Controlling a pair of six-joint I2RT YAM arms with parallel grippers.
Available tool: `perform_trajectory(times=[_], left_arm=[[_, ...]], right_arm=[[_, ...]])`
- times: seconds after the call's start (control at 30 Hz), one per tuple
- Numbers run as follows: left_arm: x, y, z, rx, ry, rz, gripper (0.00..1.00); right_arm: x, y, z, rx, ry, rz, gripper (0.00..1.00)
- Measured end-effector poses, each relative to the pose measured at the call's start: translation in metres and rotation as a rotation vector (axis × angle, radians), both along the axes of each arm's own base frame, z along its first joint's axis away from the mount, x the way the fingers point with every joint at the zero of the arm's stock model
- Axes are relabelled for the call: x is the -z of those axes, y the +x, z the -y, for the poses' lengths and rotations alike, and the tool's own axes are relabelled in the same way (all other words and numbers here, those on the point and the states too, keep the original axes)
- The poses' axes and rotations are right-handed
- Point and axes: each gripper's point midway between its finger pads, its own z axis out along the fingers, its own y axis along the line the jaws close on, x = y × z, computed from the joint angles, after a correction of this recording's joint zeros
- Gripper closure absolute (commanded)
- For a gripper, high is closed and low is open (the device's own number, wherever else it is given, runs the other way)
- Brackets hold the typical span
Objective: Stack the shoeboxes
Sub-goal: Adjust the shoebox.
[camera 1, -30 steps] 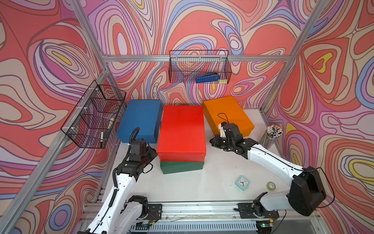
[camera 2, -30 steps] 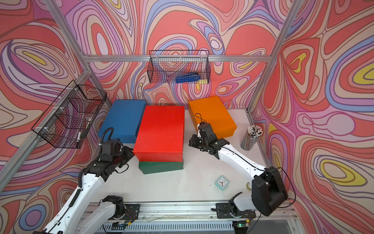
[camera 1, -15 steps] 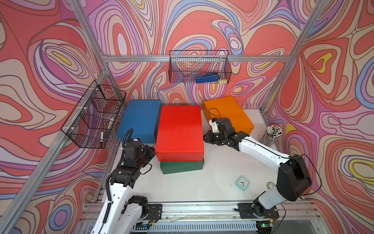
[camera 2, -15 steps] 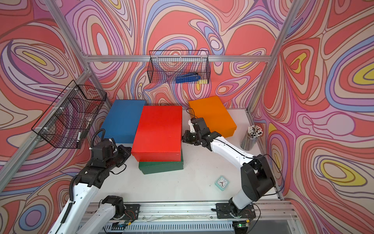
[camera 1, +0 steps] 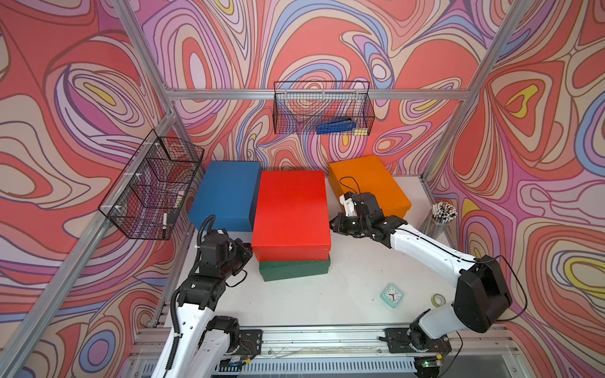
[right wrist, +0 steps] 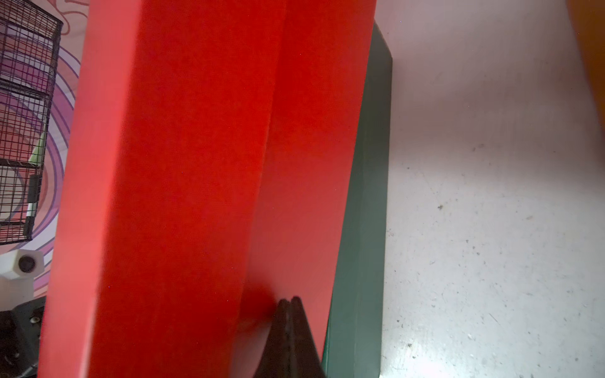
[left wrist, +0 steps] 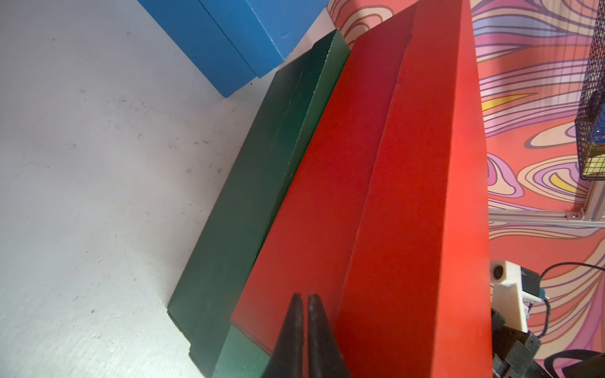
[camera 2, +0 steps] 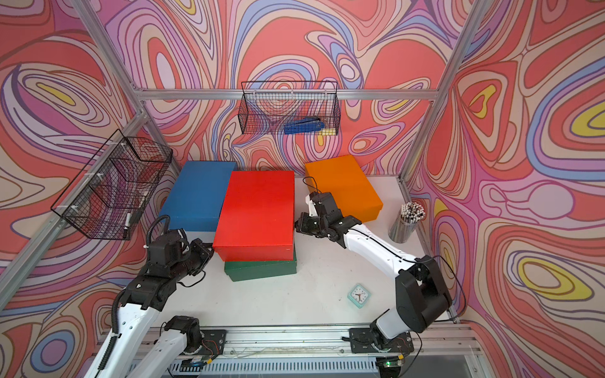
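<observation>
The red shoebox (camera 1: 291,212) (camera 2: 258,212) lies on the dark green shoebox (camera 1: 294,270) (camera 2: 262,270) mid-table, and the green one juts out in front. The blue shoebox (camera 1: 226,193) sits back left and the orange shoebox (camera 1: 370,183) back right, both on the table. My left gripper (camera 1: 250,252) (left wrist: 302,296) is shut and empty, its tips at the red box's (left wrist: 393,196) left side near the front corner. My right gripper (camera 1: 331,225) (right wrist: 289,299) is shut and empty, its tips against the red box's (right wrist: 196,163) right side, above the green box (right wrist: 366,196).
A mint clock (camera 1: 392,295) and a tape roll (camera 1: 437,298) lie front right. A cup of pencils (camera 1: 440,217) stands by the right wall. Wire baskets hang on the back wall (camera 1: 322,108) and the left wall (camera 1: 154,183).
My left gripper has closed and settled by the red box's left front corner. My right gripper, shut throughout, has moved left from the orange box to the red box's right side.
</observation>
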Motion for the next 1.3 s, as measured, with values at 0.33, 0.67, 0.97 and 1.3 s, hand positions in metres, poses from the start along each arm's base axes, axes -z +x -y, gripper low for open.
perform_trajectory(times=[0.33,0.67,0.97,1.3], left_arm=[[-0.009,-0.010,0.005,0.009,-0.043,0.031,0.95],[-0.003,-0.013,0.010,0.034,-0.038,0.002,0.97],[-0.028,-0.016,0.004,0.025,0.005,0.048,0.98],[-0.038,0.008,-0.005,0.025,0.137,0.015,0.77]], right_arm=[[-0.002,-0.006,0.002,0.001,0.010,-0.004,1.00],[-0.020,-0.015,0.009,0.007,0.019,0.019,1.00],[-0.015,-0.019,0.013,0.009,-0.011,-0.003,1.00],[-0.026,-0.011,0.017,0.027,-0.058,0.022,1.00]])
